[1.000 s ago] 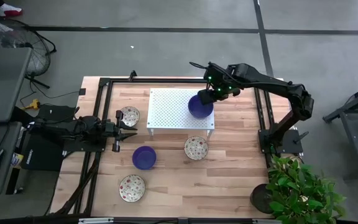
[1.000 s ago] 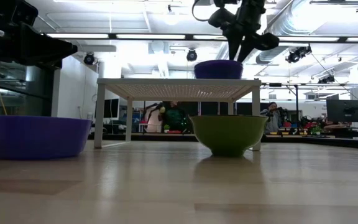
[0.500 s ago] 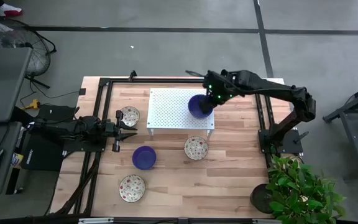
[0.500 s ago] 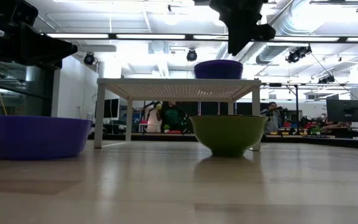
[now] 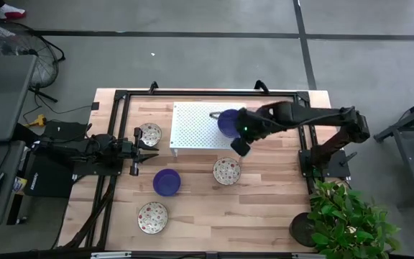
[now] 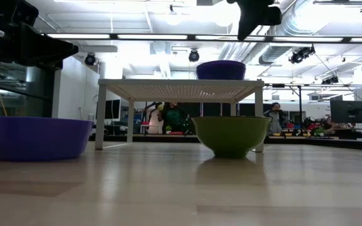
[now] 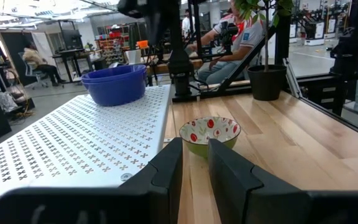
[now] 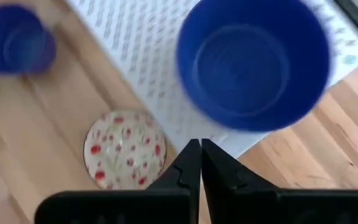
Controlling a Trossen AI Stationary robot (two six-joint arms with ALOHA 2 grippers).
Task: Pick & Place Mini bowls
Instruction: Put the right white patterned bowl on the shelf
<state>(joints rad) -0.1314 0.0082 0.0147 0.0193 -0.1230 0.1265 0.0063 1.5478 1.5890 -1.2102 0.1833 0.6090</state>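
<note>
blue mini bowl (image 5: 227,121) stood placed on white rack (image 5: 192,129); right end effector (image 5: 240,147) pressed together, empty, above; next: spread over speckled bowl (image 5: 226,170); left end effector (image 5: 148,156) idle, slightly parted.

A white perforated rectangular rack (image 5: 201,126) stands on legs at the back of the wooden surface (image 5: 264,194), with open space beneath it. A deep blue round bowl (image 5: 227,122) occupies the rack's right end; the rest of its top is bare. On the surface in front sit a blue bowl (image 5: 167,182) and two speckled cream bowls (image 5: 226,170) (image 5: 152,216), well apart, with clear lanes between them. Another speckled bowl (image 5: 150,134) sits just left of the rack.
</note>
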